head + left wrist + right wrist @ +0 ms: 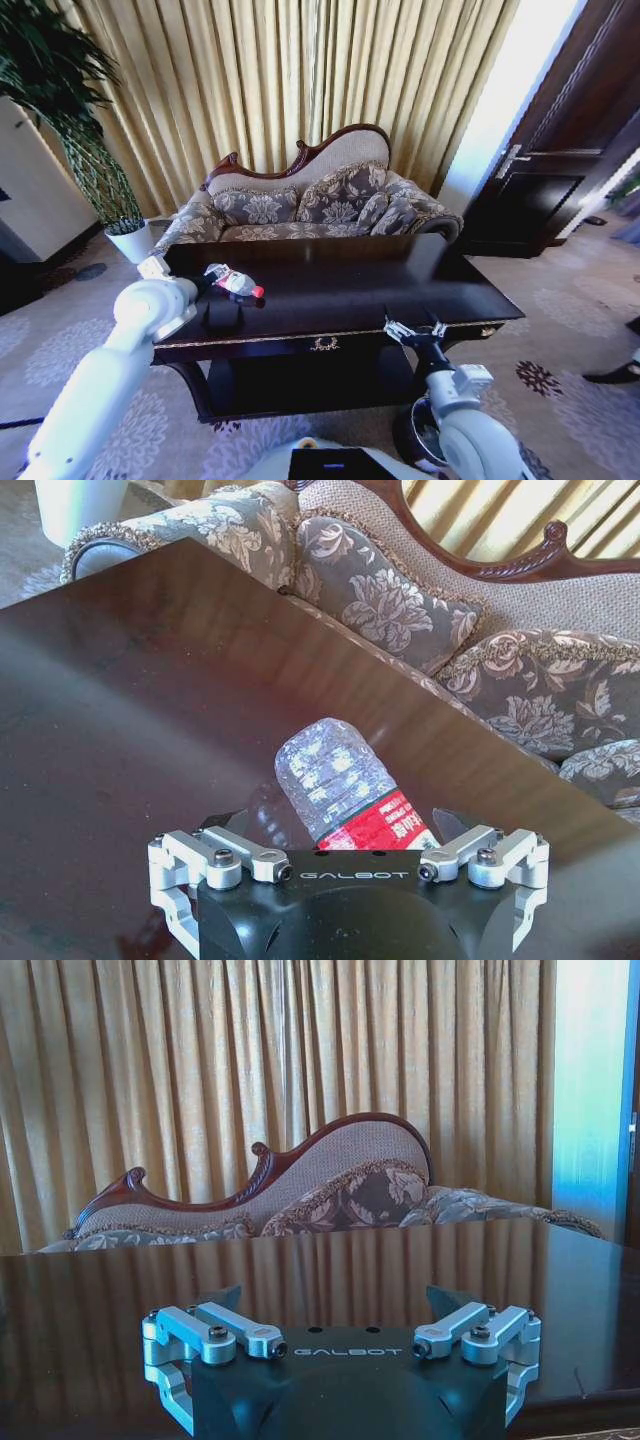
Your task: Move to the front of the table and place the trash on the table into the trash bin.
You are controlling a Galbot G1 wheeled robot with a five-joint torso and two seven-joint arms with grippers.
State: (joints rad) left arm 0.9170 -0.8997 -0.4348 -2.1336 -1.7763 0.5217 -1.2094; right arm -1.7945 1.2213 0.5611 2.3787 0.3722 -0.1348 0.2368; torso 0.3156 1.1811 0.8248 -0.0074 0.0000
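The clear plastic bottle [235,282] with a red label and cap lies on its side on the left part of the glossy dark table [350,300]. My left gripper [218,290] is above the bottle, open, with its jaws not yet around it. My right gripper [415,328] hangs open and empty at the table's front edge. A dark round trash bin [405,435] shows on the floor, partly behind my right arm.
A patterned sofa [300,205] stands just behind the table, with curtains beyond it. A white plant pot [130,242] is on the floor at the left. A dark door [560,150] is at the right. Carpet lies open on both sides of the table.
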